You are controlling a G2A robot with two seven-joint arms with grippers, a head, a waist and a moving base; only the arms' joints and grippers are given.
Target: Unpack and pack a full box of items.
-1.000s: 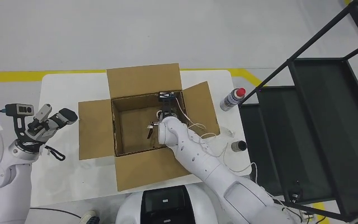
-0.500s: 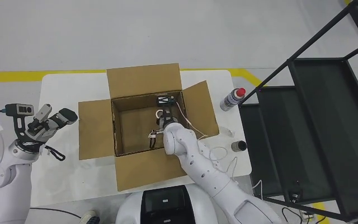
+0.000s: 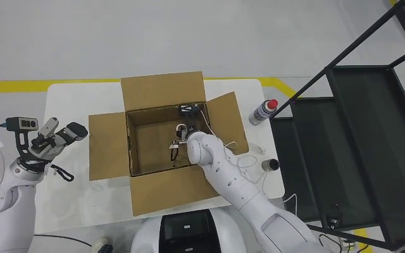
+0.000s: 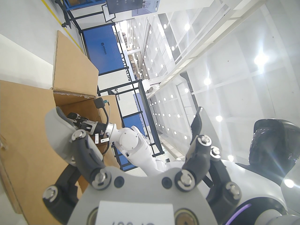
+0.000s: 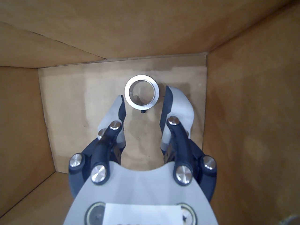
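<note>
Jaws of the right gripper [image 5: 144, 95] hang spread above a metal ring [image 5: 141, 91] lying on the cardboard box [image 3: 161, 95] floor, so I'd drop straight, centre it, then pinch its rim squarely.

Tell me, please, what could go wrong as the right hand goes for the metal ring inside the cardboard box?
1. The metal ring sits just at the tips of the open right hand; closing there might squeeze the smooth round ring away rather than grip it.
2. The loose cable on that arm lies by the cardboard box flap edge and could snag on withdrawal.
</note>
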